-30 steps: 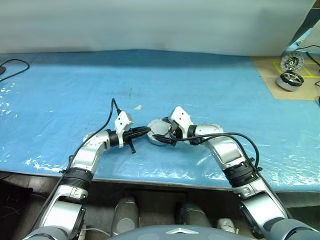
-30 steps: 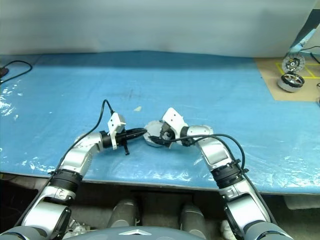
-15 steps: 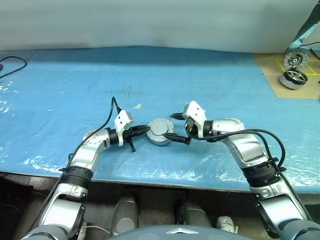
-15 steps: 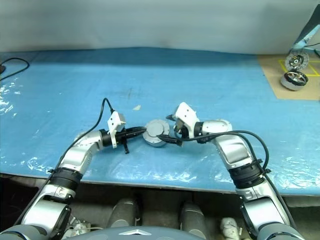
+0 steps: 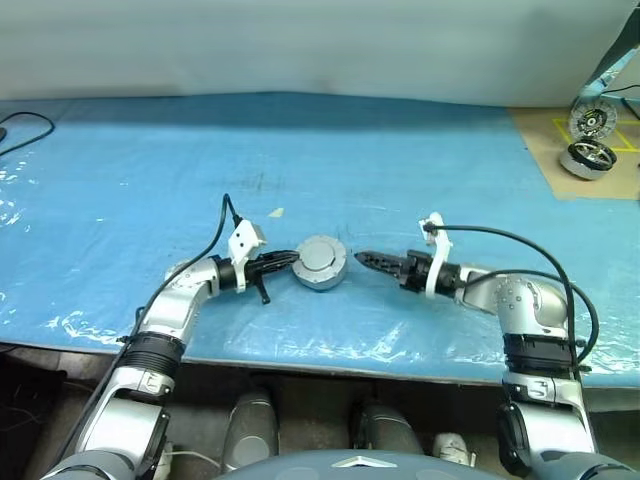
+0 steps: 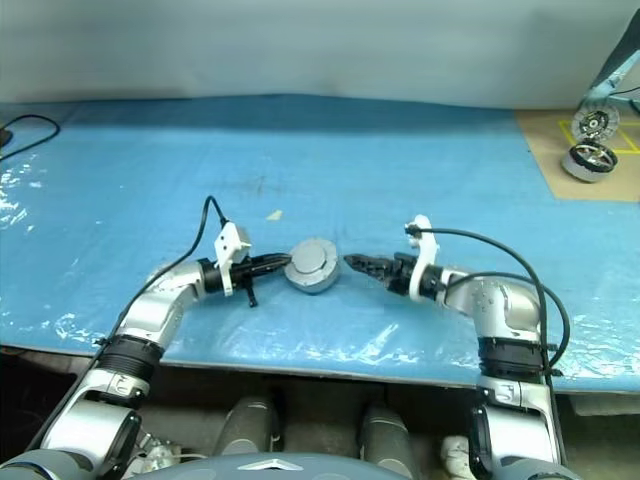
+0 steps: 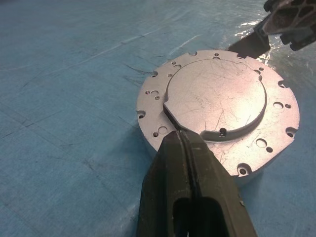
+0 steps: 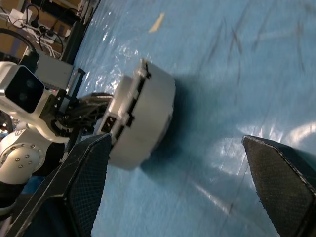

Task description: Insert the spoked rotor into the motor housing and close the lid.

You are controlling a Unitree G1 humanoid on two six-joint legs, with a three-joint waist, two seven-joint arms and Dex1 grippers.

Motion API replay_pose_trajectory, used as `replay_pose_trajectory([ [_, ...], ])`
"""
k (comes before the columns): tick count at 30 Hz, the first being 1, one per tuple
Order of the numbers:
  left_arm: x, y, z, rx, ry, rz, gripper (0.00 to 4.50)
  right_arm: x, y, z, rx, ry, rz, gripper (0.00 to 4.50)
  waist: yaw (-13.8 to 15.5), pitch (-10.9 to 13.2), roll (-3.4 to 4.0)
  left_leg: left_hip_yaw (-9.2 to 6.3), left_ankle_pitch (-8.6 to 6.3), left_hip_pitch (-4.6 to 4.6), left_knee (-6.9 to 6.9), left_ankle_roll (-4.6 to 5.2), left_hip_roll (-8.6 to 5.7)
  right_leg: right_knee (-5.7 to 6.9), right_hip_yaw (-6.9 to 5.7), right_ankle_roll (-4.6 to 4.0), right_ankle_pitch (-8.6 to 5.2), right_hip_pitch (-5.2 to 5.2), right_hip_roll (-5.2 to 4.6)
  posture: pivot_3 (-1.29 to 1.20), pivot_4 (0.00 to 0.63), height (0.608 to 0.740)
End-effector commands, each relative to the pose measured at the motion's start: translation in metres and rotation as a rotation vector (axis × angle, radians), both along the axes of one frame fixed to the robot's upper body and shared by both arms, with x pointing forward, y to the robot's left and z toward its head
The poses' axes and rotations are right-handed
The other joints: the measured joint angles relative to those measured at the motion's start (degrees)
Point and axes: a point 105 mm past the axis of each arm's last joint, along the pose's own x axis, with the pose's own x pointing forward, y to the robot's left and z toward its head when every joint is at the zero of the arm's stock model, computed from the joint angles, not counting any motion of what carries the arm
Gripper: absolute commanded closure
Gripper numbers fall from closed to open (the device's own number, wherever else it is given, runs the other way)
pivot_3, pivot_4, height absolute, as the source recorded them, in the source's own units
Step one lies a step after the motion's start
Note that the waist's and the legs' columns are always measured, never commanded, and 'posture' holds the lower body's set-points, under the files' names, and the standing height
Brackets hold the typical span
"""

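One blue plastic sheet [image 5: 120, 160] covers the table, wrinkled and shiny near the front edge. One black cable [image 5: 25, 135] loops at its far left edge. Two robot arms reach in over it.

Left gripper [image 5: 292, 261]: fingers pressed together, holding nothing, tips touching the left rim of the motor housing [image 5: 321, 262]. In the left wrist view the closed fingers [image 7: 190, 187] sit right against the housing's top edge.

One motor housing, middle of the sheet between the two grippers. It is closed: the lid [image 7: 215, 101] sits on top, so no windings or rotor show. It looks round, squat, matte silver-grey, with a flat raised disc on top with fine scratches, small holes around the outer flange and one notch at the raised disc's edge. From the right wrist view its side wall is plain pale metal.

One small pale scrap [image 5: 276, 213] lies on the sheet just behind the housing, apart from it.

Right gripper [image 5: 362, 260]: fingers [image 8: 84, 177] spread wide, empty, tips just beside the housing's right side, not touching.

Far right, one brown board [image 5: 560, 150] with yellow tape marks carries two more round metal parts [image 5: 586, 140], one behind the other, well apart from the housing.
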Motion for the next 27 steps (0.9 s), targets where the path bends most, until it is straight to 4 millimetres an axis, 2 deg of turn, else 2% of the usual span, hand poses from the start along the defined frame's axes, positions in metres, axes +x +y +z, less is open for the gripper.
replay_pose_trajectory([
  [1, -0.007, -0.001, -0.018, 0.057, 0.069, -0.018, 4.5, -0.007, 0.013, 0.011, 0.108, 0.004, 0.03, 0.03, -0.1, 0.0, 0.0, 0.0, 0.0, 0.03, 0.0, 0.0, 0.0, 0.01, 0.0, -0.01, -0.01, 0.01, 0.0, 0.0, 0.15, 0.74],
  [12, -0.006, -0.003, -0.014, 0.066, 0.067, -0.03, 4.5, 0.012, 0.046, 0.014, 0.161, -0.008, 0.016, 0.03, -0.04, 0.01, 0.02, 0.01, 0.01, 0.0, 0.04, -0.01, 0.0, 0.0, 0.0, -0.07, -0.04, 0.01, -0.02, 0.0, 0.15, 0.74],
  [21, -0.006, 0.0, -0.015, 0.071, 0.068, -0.025, 4.5, 0.008, 0.077, 0.006, 0.146, 0.0, 0.094, 0.03, -0.41, 0.01, 0.02, 0.0, 0.01, 0.04, 0.01, -0.02, 0.02, 0.03, -0.02, 0.11, 0.07, 0.01, -0.01, 0.0, 0.15, 0.74],
  [24, -0.007, 0.0, -0.014, 0.07, 0.068, -0.023, 4.5, 0.009, 0.079, 0.003, 0.144, 0.007, 0.089, 0.63, -0.65, 0.01, 0.02, 0.0, 0.01, 0.06, 0.01, -0.02, 0.03, 0.04, -0.02, 0.11, 0.07, 0.01, 0.0, 0.0, 0.15, 0.74],
  [27, -0.007, 0.001, -0.013, 0.07, 0.066, -0.02, 4.5, 0.006, 0.084, 0.002, 0.145, 0.008, 0.112, 1.68, -1.01, 0.01, 0.02, 0.0, 0.01, 0.04, 0.01, -0.02, 0.03, 0.03, -0.02, 0.11, 0.07, 0.01, 0.0, 0.0, 0.15, 0.74],
])
